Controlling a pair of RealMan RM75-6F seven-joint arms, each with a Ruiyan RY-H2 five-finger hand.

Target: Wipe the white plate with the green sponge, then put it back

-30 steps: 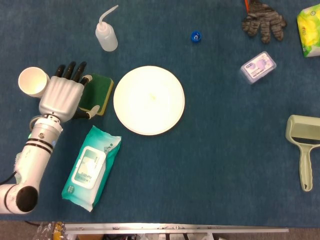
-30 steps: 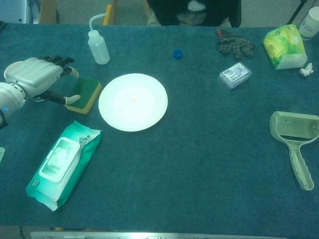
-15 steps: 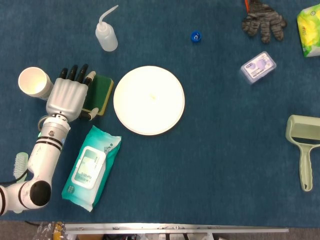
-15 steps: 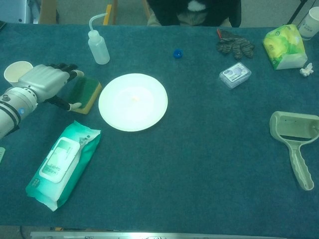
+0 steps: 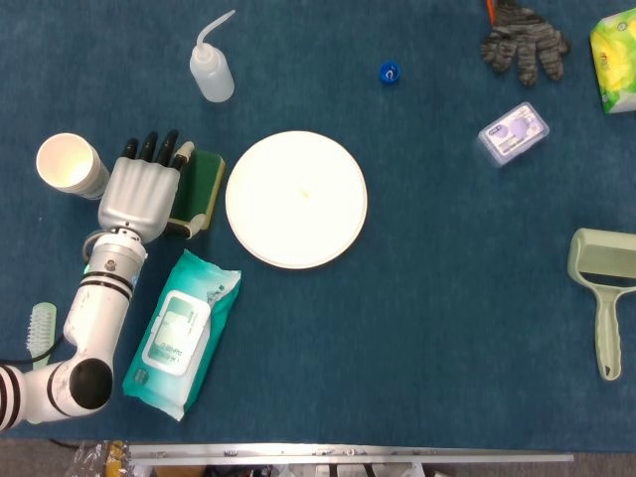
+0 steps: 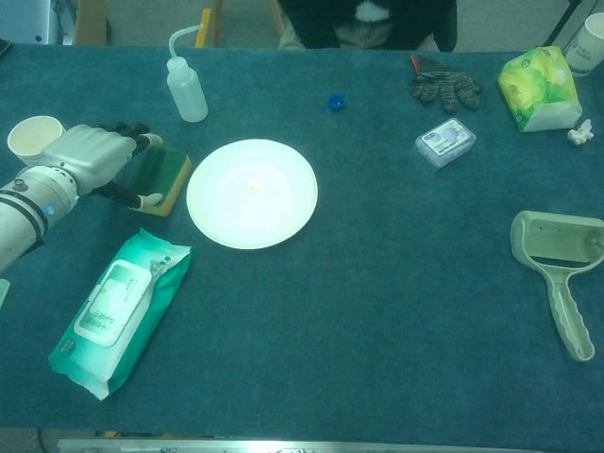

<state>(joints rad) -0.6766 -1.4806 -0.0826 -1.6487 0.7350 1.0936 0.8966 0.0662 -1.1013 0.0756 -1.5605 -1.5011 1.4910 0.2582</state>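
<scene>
- Where the blue cloth covers the table [image 5: 447, 328], the white plate [image 5: 296, 199] lies flat, a small yellowish speck at its middle in the chest view.
- Green sponge [image 5: 202, 185] lies just left of the plate, near its rim; whether the two touch, I cannot tell. Yellow underside shows along the sponge's near edge in the chest view.
- Left hand [image 5: 142, 191] sits palm down at the sponge's left side, dark fingertips [image 5: 149, 147] pointing toward the far edge of the table. Its near-side fingers overlap the sponge's left edge.
- Chest view: thumb [image 6: 132, 196] reaches along the near side of the sponge, other fingers at its far left corner. Fingers look set around the sponge; whether they actually squeeze it, I cannot tell. Sponge rests on the cloth.
- Right hand: not seen in either view.
- Paper cup [image 5: 68, 164] stands just left of the left hand.
- Squeeze bottle [image 5: 211, 72] with bent nozzle, beyond the sponge.
- Wet-wipe pack [image 5: 181, 334], teal, lies near side of the sponge, beside the left forearm.
- Small brush [image 5: 39, 328] at the left edge, part hidden by the arm.
- Blue bottle cap [image 5: 390, 72], knitted glove [image 5: 525, 40], small clear box [image 5: 513, 133], yellow-green packet [image 5: 616, 55]: far right part of the table, well apart from the plate.
- Pale green lint roller [image 5: 602, 298] lies at the right edge.
</scene>
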